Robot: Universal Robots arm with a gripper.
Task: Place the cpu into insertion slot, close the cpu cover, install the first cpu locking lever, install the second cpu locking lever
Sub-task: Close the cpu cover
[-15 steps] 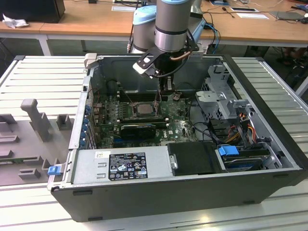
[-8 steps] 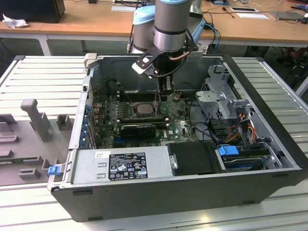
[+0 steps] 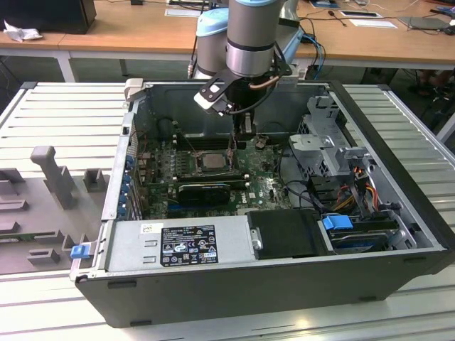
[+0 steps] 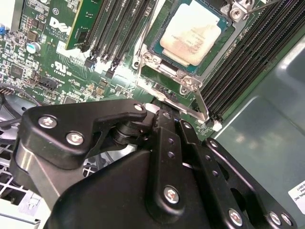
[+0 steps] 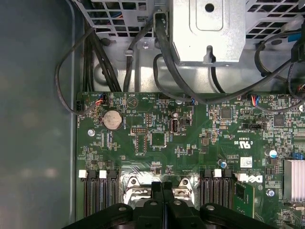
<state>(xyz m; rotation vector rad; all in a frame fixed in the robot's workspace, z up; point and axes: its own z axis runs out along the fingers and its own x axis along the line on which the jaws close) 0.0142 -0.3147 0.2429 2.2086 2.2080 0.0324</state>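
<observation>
The cpu [image 4: 190, 36] lies uncovered beside the raised cpu cover [image 4: 144, 47]; my fingers [image 5: 156, 187], pressed together, hang beside the raised cover; I'd swing it down slowly over the cpu.

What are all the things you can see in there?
computer case: one, black, lying open on the slatted table
motherboard: one, green, inside the case
cpu: one, silver-grey, on the motherboard
cpu cover: one, silver frame, raised beside the cpu
memory slots: several, black, on both sides of the cpu
coin battery: one, silver, on the motherboard
power supply: one, grey with a black label, along the case's near wall
cables: several, black, beside the motherboard
robot arm: one, grey and blue, reaching into the case
gripper: one, black, shut, at the cpu cover's edge
</observation>
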